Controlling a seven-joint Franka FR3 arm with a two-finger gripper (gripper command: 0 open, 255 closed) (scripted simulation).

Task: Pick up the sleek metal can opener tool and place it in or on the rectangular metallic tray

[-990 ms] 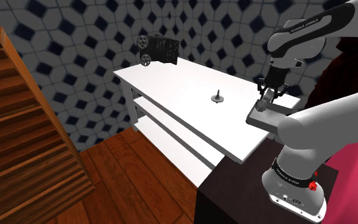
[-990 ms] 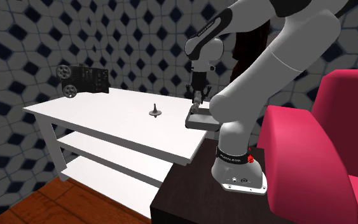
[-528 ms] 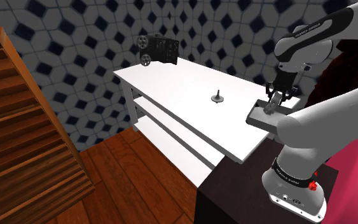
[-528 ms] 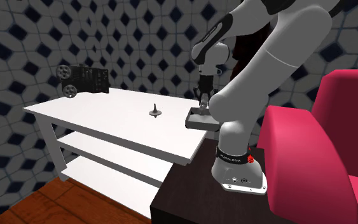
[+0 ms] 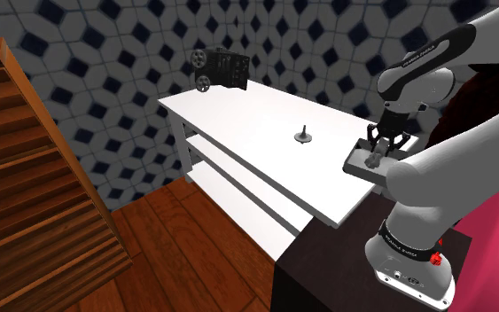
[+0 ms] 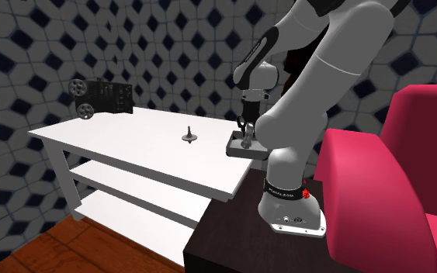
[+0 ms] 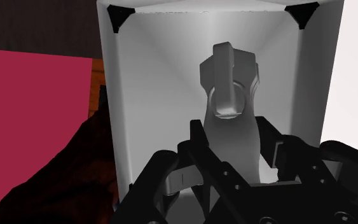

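Task all but finished at the counter (image 5: 256,124): the arm's black gripper (image 5: 385,140) hangs directly over the rectangular pale-grey tray (image 7: 123,114). The grey metal can opener (image 7: 227,89) lies inside that tray, on its floor. The tool runs lengthwise with the tray's long walls. Its rounded head points toward the tray's far end and its broader handle end sits just beneath the gripper.

The gripper stands spread, its fingers (image 7: 280,153) flanking the handle on either side. A pale sliver on one side suggests they are not clamping it, though the other side is too close to call. On that reading the opener is released, and what remains is a straight lift out of the tray, since any sideways drift could nudge the handle.

The wrist view alone gives the tool's lie and that gap at the fingers. The shoulder and second exterior views supply the setting instead. They show the tray at the counter's corner nearest the robot's stand, and a small top-shaped object (image 5: 302,136) well apart from the tray toward the counter's middle.
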